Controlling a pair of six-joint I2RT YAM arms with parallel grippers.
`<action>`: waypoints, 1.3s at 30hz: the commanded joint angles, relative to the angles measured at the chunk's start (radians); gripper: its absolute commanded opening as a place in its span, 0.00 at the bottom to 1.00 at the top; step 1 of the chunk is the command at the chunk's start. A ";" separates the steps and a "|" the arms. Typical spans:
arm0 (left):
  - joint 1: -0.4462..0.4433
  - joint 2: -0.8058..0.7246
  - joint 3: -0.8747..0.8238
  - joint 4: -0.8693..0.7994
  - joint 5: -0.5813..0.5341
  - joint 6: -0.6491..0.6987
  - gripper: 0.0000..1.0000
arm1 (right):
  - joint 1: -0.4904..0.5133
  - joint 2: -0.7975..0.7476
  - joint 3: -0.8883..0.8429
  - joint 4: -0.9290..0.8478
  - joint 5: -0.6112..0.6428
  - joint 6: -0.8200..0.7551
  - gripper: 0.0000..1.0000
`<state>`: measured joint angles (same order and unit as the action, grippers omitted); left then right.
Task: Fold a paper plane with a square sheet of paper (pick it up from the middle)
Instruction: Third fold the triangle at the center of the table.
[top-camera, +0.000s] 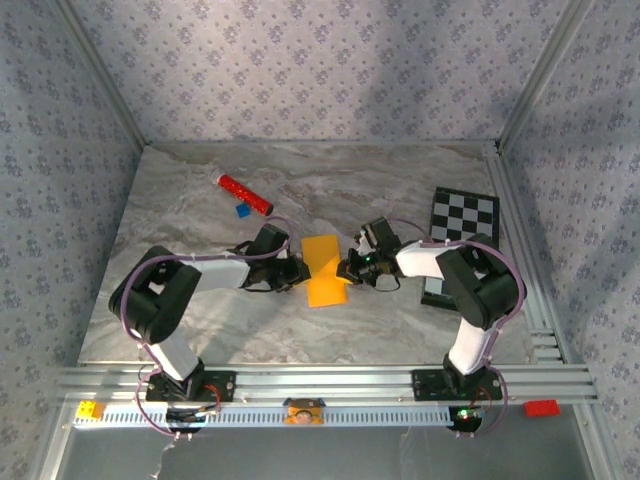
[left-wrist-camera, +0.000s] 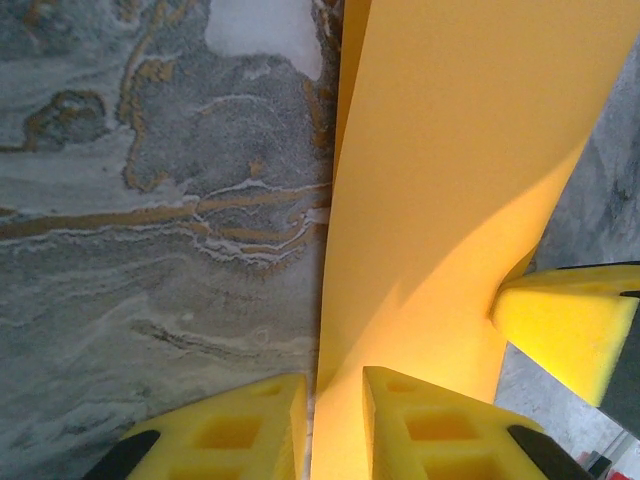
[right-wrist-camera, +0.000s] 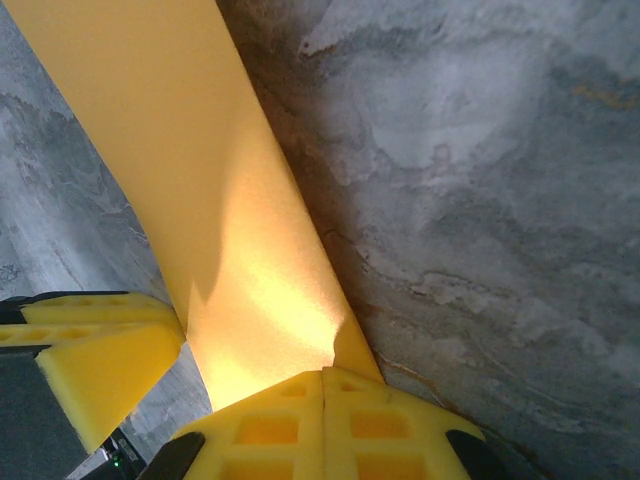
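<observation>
The square sheet of paper lies at the table's middle as an orange-yellow folded rectangle, held between both grippers. My left gripper is at its left edge. In the left wrist view the left gripper stands open by a narrow gap, the paper's edge runs through that gap, and one finger rests over the sheet. My right gripper is at the right edge. In the right wrist view the right gripper is shut, pinching the paper's lifted edge.
A red cylinder and a small blue block lie at the back left. A black-and-white checkered board sits at the right, partly under the right arm. A yellow block and a red block rest on the front rail.
</observation>
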<state>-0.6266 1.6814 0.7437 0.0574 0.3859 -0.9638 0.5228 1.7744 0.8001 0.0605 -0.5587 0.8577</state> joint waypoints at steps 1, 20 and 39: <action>-0.021 0.044 0.025 0.084 0.037 -0.010 0.22 | -0.002 0.031 -0.040 -0.076 0.052 0.014 0.05; -0.024 0.046 0.021 0.120 0.052 -0.026 0.20 | -0.020 0.030 -0.071 0.009 -0.012 0.063 0.05; -0.017 0.020 0.003 0.139 0.002 -0.026 0.26 | -0.027 0.025 -0.072 -0.008 -0.009 0.047 0.05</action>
<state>-0.6304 1.6997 0.7437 0.1177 0.4046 -0.9939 0.5034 1.7744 0.7612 0.1398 -0.5987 0.9024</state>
